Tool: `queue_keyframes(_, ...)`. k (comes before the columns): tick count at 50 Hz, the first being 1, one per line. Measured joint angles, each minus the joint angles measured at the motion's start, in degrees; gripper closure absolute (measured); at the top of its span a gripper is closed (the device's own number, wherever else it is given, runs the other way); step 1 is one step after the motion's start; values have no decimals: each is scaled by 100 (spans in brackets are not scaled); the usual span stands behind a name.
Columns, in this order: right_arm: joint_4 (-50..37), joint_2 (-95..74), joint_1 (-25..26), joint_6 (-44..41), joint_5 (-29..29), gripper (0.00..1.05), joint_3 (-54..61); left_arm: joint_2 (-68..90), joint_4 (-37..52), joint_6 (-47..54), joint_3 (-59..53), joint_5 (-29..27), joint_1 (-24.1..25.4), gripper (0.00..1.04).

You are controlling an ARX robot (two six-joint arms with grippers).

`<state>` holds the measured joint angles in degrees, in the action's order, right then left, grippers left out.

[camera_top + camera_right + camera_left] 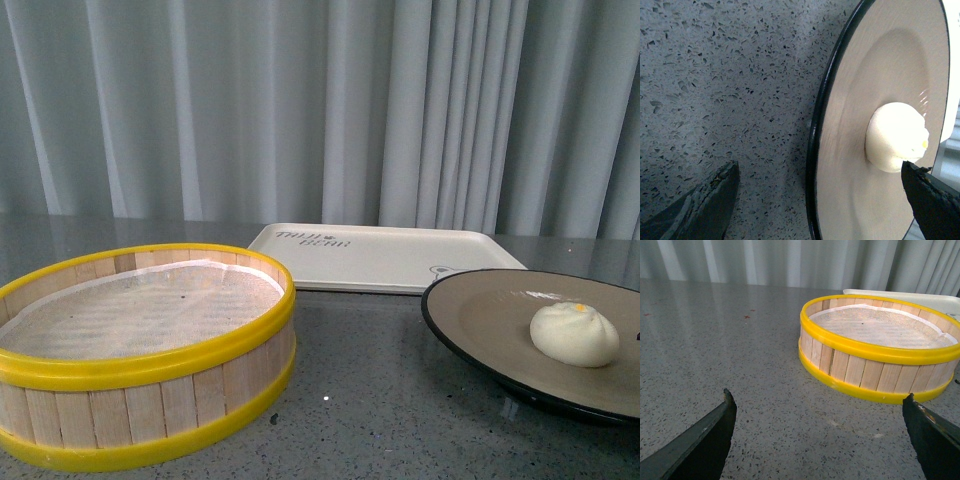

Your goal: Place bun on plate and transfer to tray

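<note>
The left gripper (818, 394) has two black fingers (700, 440), one in each lower corner of the left wrist view. They are flat, like wedges, and each ends in a sharp little tip. The right gripper (819, 166) has the same dark fingers (697, 207) in the lower corners of its view. Their edges look rough and a bit grey.

The tray (400, 262) carries two lines of dark lettering (313, 238) (right way up from here), too blurred to read.
</note>
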<state>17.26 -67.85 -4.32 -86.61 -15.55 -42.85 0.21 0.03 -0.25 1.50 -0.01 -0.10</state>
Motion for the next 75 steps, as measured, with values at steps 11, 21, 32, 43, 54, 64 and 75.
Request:
queue_keyframes(11,4,-358,114,-177,-11,8,-181,0,0,0,0,0,0,7)
queue_keyframes(21,-129,-688,195,-254,-39,23,-315,0,0,0,0,0,0,7)
queue_keyframes(32,-260,-916,192,-378,44,53,-330,0,0,-2,0,0,0,7)
queue_keyframes(43,-557,-876,129,-841,164,88,-275,0,0,0,0,0,0,7)
queue_keyframes(54,-988,-520,-24,-990,487,102,-76,0,0,0,0,0,0,7)
queue_keyframes(64,-1362,-409,-90,-1036,691,102,-66,0,0,0,0,0,0,7)
queue_keyframes(75,-1991,-822,0,-898,922,102,-916,0,0,-2,0,0,0,7)
